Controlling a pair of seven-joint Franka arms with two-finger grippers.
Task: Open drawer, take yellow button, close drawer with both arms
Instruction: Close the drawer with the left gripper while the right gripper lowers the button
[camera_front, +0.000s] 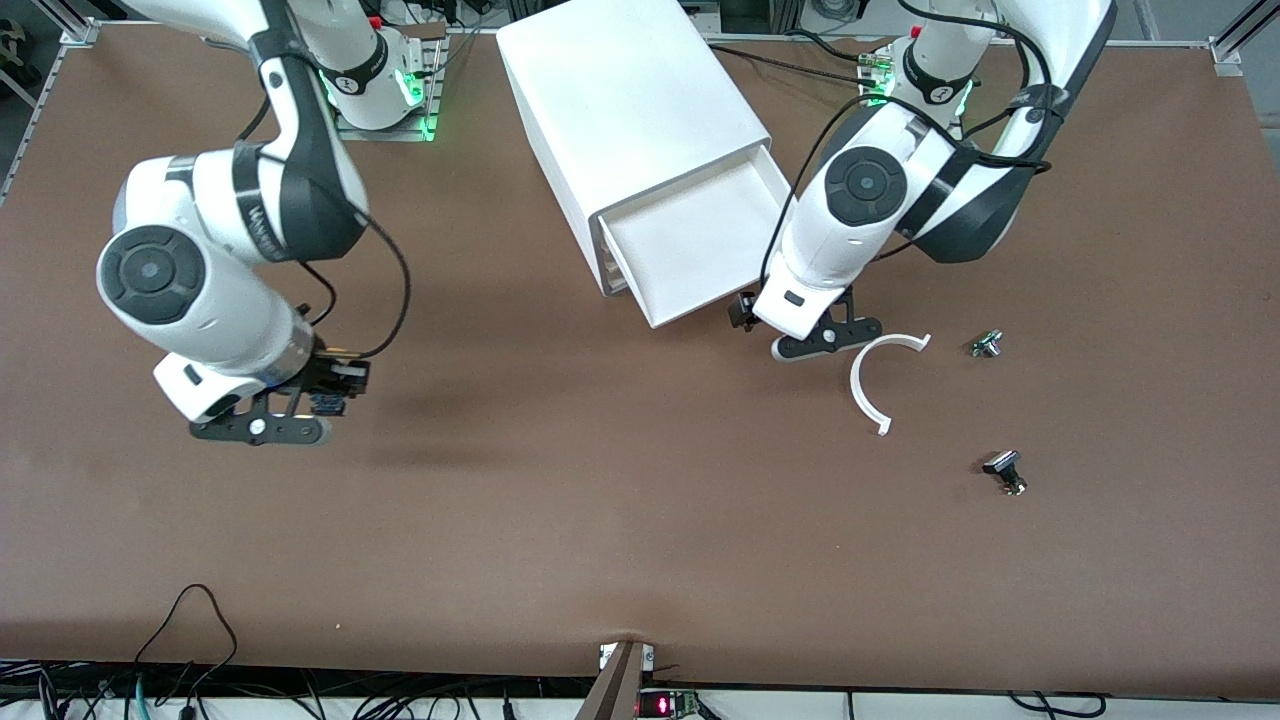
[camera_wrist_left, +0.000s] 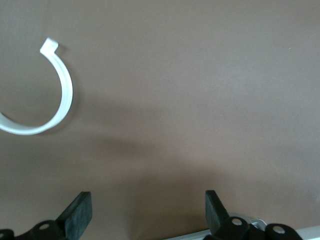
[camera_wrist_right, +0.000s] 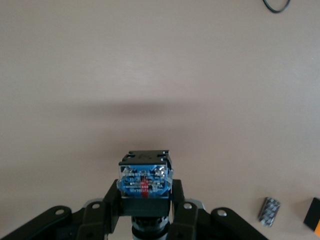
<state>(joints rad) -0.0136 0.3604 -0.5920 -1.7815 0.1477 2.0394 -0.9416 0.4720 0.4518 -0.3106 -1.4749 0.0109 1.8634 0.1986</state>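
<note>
Holding the button (camera_wrist_right: 144, 180), right tool (camera_front: 262, 428) (left tool (camera_front: 826, 341) open) beside open drawer (camera_front: 690, 235)

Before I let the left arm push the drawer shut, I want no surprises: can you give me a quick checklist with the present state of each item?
1. Button out of the drawer: ok, the right gripper holds it over bare table toward the right arm's end.
2. Drawer open: ok, the top tray sticks out of the cabinet.
3. Tray free of parts: ok, its visible floor is bare.
4. Left gripper free: ok, open, nothing between its fingers.
5. Left gripper at the drawer front: not ok, it hangs beside the tray's corner, by the white clip.
6. Contact with the tray: cannot tell.
</note>
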